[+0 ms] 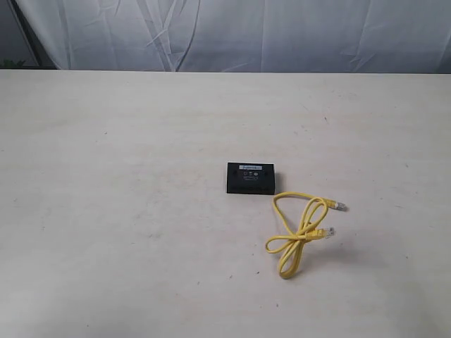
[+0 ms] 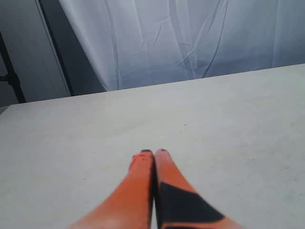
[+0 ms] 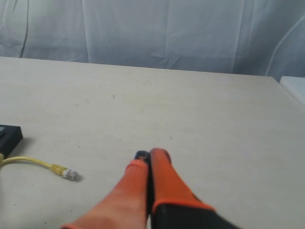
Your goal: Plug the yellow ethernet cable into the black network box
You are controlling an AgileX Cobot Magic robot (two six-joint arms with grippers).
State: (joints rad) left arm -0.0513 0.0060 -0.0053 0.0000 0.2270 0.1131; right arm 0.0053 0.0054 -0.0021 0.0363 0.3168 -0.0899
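Cable point(image 1: 308, 229) lies looped just beside black box point(image 1: 250, 178), so short trip for us. Left gripper point(image 2: 153, 152), right gripper point(image 3: 151, 153) pinched together, empty; nothing plugged yet.

We see soft, even light on a pale table point(image 1: 106, 211).
Around the black network box point(image 1: 250, 178) the surface is evenly bright, and the box throws only a faint, thin shadow at its edge. The exterior view looks slightly soft to us. The left gripper point(image 2: 153, 152) and right gripper point(image 3: 148, 155) blur near their lenses.
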